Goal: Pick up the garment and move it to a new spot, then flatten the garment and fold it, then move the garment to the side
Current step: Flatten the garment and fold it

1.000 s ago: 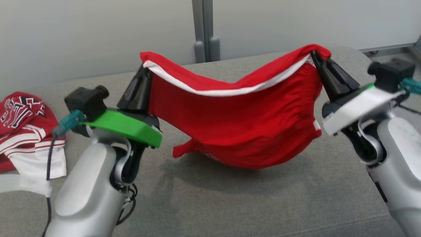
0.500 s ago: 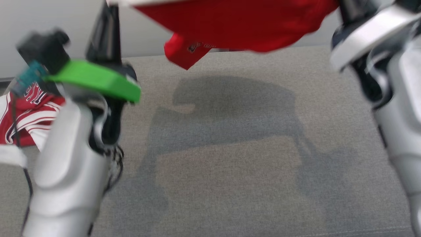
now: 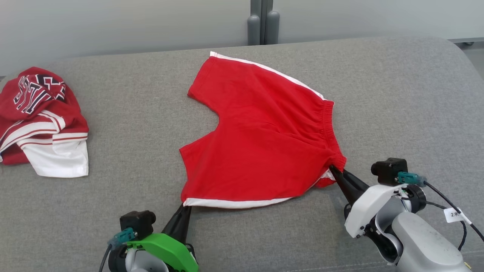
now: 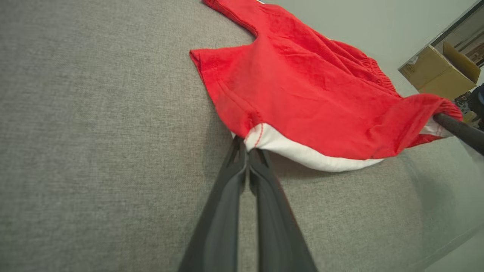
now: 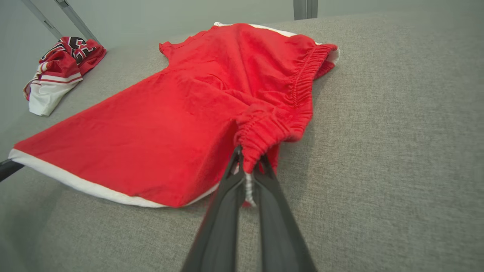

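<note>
shorts (image 3: 264, 132) were dangling a sec ago, now spread flat on the grey cushion (image 3: 397, 94), left gripper (image 3: 186, 206) and right gripper (image 3: 334, 169) both clamped on near corners, so folding's next I reckon

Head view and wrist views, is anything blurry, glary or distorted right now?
Head view: sharp, evenly lit, no glare, faint shadow under the near hem of the red shorts. Left wrist view: shorts crisp, left gripper soft close to the lens. Right wrist view: right gripper equally soft, wide-angle stretch toward the edges.
</note>
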`<state>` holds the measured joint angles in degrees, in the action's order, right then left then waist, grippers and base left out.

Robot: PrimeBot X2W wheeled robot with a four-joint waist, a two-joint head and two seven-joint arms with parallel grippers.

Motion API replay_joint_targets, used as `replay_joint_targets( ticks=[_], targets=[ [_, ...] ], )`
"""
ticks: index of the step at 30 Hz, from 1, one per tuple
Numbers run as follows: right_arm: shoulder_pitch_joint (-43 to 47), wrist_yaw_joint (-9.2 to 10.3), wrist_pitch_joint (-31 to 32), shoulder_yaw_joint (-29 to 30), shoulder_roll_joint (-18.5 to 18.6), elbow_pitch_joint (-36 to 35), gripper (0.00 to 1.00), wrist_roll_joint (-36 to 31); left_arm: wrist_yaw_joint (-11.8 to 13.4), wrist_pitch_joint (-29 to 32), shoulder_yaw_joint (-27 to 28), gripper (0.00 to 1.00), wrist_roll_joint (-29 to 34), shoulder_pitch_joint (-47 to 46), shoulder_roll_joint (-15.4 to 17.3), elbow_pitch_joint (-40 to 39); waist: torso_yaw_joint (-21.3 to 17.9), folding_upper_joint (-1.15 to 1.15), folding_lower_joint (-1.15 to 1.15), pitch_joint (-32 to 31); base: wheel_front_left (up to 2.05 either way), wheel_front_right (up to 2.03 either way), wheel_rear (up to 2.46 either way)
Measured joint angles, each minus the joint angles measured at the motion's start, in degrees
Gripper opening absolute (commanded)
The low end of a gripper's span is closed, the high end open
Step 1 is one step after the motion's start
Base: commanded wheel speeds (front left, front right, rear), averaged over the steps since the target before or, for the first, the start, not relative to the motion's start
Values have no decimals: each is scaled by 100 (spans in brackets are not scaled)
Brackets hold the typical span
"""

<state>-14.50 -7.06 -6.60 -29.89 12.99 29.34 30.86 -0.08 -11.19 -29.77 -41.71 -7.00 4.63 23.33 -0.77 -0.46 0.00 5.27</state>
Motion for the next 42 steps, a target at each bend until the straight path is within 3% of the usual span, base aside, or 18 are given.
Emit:
replay_joint_targets(
  ticks=[7, 18, 33, 34, 35, 36, 37, 38, 39, 42],
  targets=[
    [144, 0, -630, -105, 299, -87, 0, -427, 3, -181, -68, 0, 684, -3, 422, 1, -59, 0, 0, -149, 0, 0, 0],
    [808, 41, -706, -74, 482, 9, 0, -622, 18, -249, -214, 0, 721, 458, 332, 12, -58, 0, 0, -499, 0, 0, 0],
    [1042, 170, -749, -141, 268, 257, 1, -737, 18, -256, -376, 0, 780, 627, 307, 183, -71, 0, 0, -561, 0, 0, 0],
    [1042, 171, -749, -142, 256, 269, 8, -754, 21, -256, -374, 0, 782, 627, 305, 196, -74, 0, 0, -562, 0, 0, 0],
    [1042, 193, -750, -142, 242, 278, 35, -773, 48, -256, -371, 0, 790, 627, 304, 208, -77, 0, 0, -563, 0, 0, 0],
    [1042, 210, -750, -142, 226, 292, 95, -780, 74, -256, -371, 28, 798, 627, 300, 220, -81, 0, 0, -564, 0, 0, 0],
    [1042, 210, -750, -141, 210, 307, 95, -781, 88, -256, -371, 28, 798, 627, 294, 226, -84, 0, 0, -566, 0, 0, 0],
    [1042, 210, -750, -141, 196, 316, 100, -781, 91, -256, -370, 53, 798, 627, 291, 227, -87, 0, 0, -567, 0, 0, 0],
    [1043, 211, -750, -137, 187, 321, 100, -782, 94, -256, -368, 100, 798, 627, 291, 227, -91, 0, 0, -570, 0, 0, 0],
    [1046, 259, -750, -49, 193, 285, 100, -786, 137, -256, -346, 100, 798, 627, 309, 231, -102, 0, 0, -576, 0, 0, 0]
  ],
)
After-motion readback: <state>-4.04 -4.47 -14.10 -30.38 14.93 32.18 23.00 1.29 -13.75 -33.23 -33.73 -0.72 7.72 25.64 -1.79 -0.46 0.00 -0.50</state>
